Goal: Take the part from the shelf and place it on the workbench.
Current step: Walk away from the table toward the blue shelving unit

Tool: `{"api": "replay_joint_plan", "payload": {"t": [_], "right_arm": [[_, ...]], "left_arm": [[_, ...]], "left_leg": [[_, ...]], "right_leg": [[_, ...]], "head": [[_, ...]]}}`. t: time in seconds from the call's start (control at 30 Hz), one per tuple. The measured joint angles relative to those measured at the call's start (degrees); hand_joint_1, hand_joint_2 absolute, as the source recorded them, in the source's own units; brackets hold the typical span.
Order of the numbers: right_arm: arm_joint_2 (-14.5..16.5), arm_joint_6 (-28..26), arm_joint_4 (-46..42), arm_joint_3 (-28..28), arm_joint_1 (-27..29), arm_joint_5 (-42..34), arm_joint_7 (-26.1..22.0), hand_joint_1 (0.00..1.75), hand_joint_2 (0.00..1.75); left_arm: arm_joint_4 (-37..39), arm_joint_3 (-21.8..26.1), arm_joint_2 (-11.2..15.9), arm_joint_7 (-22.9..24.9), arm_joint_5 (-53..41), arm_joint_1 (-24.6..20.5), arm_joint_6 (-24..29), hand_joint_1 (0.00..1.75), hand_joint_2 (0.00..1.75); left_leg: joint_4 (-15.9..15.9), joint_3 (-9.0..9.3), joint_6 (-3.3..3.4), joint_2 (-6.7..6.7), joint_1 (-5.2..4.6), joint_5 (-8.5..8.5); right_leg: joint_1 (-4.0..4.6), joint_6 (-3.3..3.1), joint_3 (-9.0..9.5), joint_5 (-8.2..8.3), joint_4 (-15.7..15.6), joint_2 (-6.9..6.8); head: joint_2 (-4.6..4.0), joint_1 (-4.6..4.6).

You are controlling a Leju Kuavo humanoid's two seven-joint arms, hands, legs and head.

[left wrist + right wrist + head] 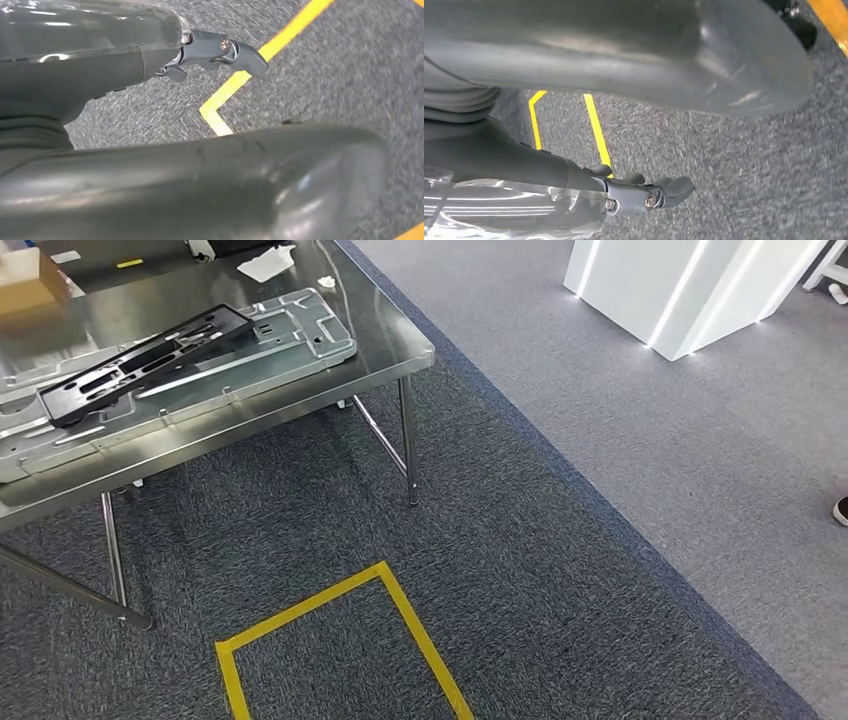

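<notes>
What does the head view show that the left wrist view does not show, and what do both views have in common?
Head view alone: a steel workbench bearing a silver metal plate with a black part lying on it, a cardboard box, a white lit block on lighter grey floor, and the tip of a shoe.

Left wrist view alone: the left hand, its thick grey thumb across the picture and darker fingers above the floor, holding nothing.

Both: dark grey carpet with yellow tape that turns a corner.

Open carpet (pixel 480 540) beside workbench (pixel 390 345)
</notes>
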Motion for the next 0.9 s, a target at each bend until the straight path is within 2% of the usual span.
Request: {"api": "replay_joint_plan", "payload": {"t": [0.03,0.07,0.13,0.2,0.23,0.3,0.37,0.4,0.47,0.5,0.53,0.57,0.6,0.63,0.7,0.73,0.83,0.9], "right_arm": [[-0.01,-0.01,0.00,-0.17,0.03,-0.03,0.02,0.00,0.00],[-0.02,0.00,0.00,-0.30,0.04,-0.02,0.02,0.00,0.00],[-0.02,0.05,0.00,-0.42,0.06,0.09,0.02,0.00,0.00],[-0.01,0.16,0.00,-0.43,0.08,0.26,0.02,0.00,0.00],[-0.01,0.25,0.00,-0.44,0.11,0.34,0.02,0.00,0.00],[-0.05,0.46,0.00,-0.47,0.20,0.50,0.02,0.00,0.00],[-0.19,0.60,0.00,-0.51,0.25,0.58,0.02,0.00,0.00],[-0.25,0.67,0.00,-0.54,0.23,0.63,0.02,0.00,0.00],[-0.29,0.81,0.00,-0.57,0.18,0.77,-0.01,0.00,0.00],[-0.31,0.89,0.00,-0.58,0.17,0.86,-0.02,0.00,0.00],[-0.34,0.95,0.00,-0.60,0.20,0.97,-0.03,0.00,0.00],[-0.40,1.01,0.00,-0.61,0.24,1.09,-0.04,0.00,0.00],[-0.48,1.05,0.00,-0.64,0.27,1.20,-0.04,0.00,0.00],[-0.56,1.08,0.00,-0.67,0.27,1.29,-0.03,0.00,0.00],[-0.66,1.13,0.00,-0.74,0.15,1.37,-0.02,0.00,0.00],[-0.68,1.15,0.00,-0.77,0.10,1.38,-0.02,0.00,0.00],[-0.69,1.23,0.00,-0.85,0.16,1.38,-0.02,0.00,0.00],[-0.70,1.31,0.00,-0.90,0.18,1.38,-0.02,0.00,0.00]], "left_arm": [[0.00,-0.38,0.00,0.36,-0.30,0.02,0.06,0.00,0.00],[0.00,-0.75,0.01,0.71,-0.53,0.02,0.15,0.00,0.00],[0.00,-1.38,0.02,1.22,-0.84,0.02,0.37,0.00,0.00],[0.00,-1.82,0.03,1.55,-0.97,0.00,0.57,0.00,0.00],[-0.01,-2.03,0.03,1.66,-0.99,0.00,0.68,0.00,0.00],[-0.04,-2.32,0.01,1.85,-1.05,-0.03,0.90,0.00,0.00],[-0.15,-2.55,-0.04,1.96,-1.10,-0.11,1.07,0.00,0.00],[-0.20,-2.63,-0.04,1.97,-1.08,-0.15,1.14,0.00,0.00],[-0.24,-2.74,0.03,1.96,-0.98,-0.12,1.28,0.00,0.00],[-0.25,-2.75,0.08,1.95,-0.81,-0.09,1.26,0.00,0.00],[-0.26,-2.75,0.11,1.95,-0.53,-0.07,1.12,0.00,0.00],[-0.27,-2.73,0.13,1.95,-0.12,-0.07,0.84,0.00,0.00],[-0.32,-2.69,0.13,1.94,0.37,-0.07,0.51,0.00,0.00],[-0.37,-2.61,0.13,1.93,0.83,-0.08,0.21,0.00,0.00],[-0.45,-2.38,0.15,1.88,1.45,-0.10,-0.17,0.00,0.00],[-0.47,-2.26,0.18,1.84,1.61,-0.10,-0.26,0.00,0.00],[-0.48,-2.12,0.30,1.79,1.79,-0.12,-0.32,0.00,0.00],[-0.48,-2.12,0.43,1.86,1.70,-0.09,-0.28,0.00,0.00]], "left_leg": [[1.32,-0.67,-0.04,-0.01,0.01,0.12],[0.32,-0.30,0.00,-0.02,0.01,1.40],[-6.96,2.84,0.34,-0.38,0.01,5.68],[-13.34,5.47,0.85,-1.12,-0.12,8.04],[-14.59,5.88,1.10,-1.42,-0.24,8.23],[-14.89,5.88,1.68,-1.34,-0.34,8.38],[-15.36,6.02,2.49,-0.94,-0.17,8.84],[-15.58,6.05,2.88,-0.68,-0.06,9.05],[-15.61,5.87,3.24,-0.19,-0.18,9.14],[-15.57,5.79,3.28,0.07,-0.25,9.14],[-15.53,5.76,3.28,0.29,-0.30,9.12],[-15.49,5.77,3.25,0.46,-0.32,9.10],[-15.46,5.85,3.18,0.62,-0.32,9.05],[-15.43,5.95,3.06,0.78,-0.32,8.97],[-15.26,6.04,2.59,1.08,-0.56,8.73],[-15.19,6.04,2.29,1.24,-0.68,8.63],[-15.04,6.07,1.36,1.54,-0.70,8.35],[-12.47,5.03,0.86,0.88,-0.58,6.45]], "right_leg": [[0.04,0.00,0.04,-0.01,0.03,0.32],[0.05,0.01,0.11,-0.02,0.07,0.66],[0.05,0.14,0.28,-0.09,0.19,1.33],[0.17,0.63,0.16,-0.13,0.43,1.84],[0.20,0.96,0.02,-0.08,0.49,2.01],[0.18,1.70,-0.14,0.06,0.45,2.22],[0.06,2.29,-0.64,-0.93,1.69,1.75],[-0.02,2.53,-1.60,-2.33,3.84,1.35],[-0.20,2.92,-4.92,-6.08,10.97,0.71],[-0.28,3.11,-6.53,-7.40,14.41,0.60],[-0.33,3.23,-7.35,-7.69,16.26,0.52],[-0.35,3.28,-7.14,-6.91,16.00,0.42],[-0.35,3.23,-5.74,-5.19,13.37,0.24],[-0.33,3.07,-3.62,-3.16,9.30,-0.14],[-0.02,2.49,-0.23,-0.86,2.44,-0.99],[0.15,2.18,0.42,-0.61,0.90,-1.19],[0.19,1.27,0.35,-0.52,0.32,-0.72],[-0.06,0.56,0.39,-0.26,0.00,-0.46]], "head": [[0.00,0.00],[-0.01,0.00],[-0.01,0.00],[0.00,0.00],[0.00,0.00],[0.00,0.00],[0.00,0.00],[0.00,0.00],[0.00,0.00],[0.00,0.00],[-0.01,0.00],[0.00,0.00],[0.00,0.00],[0.00,0.00],[0.00,0.00],[0.00,0.00],[0.00,0.00],[-0.01,0.00]]}}
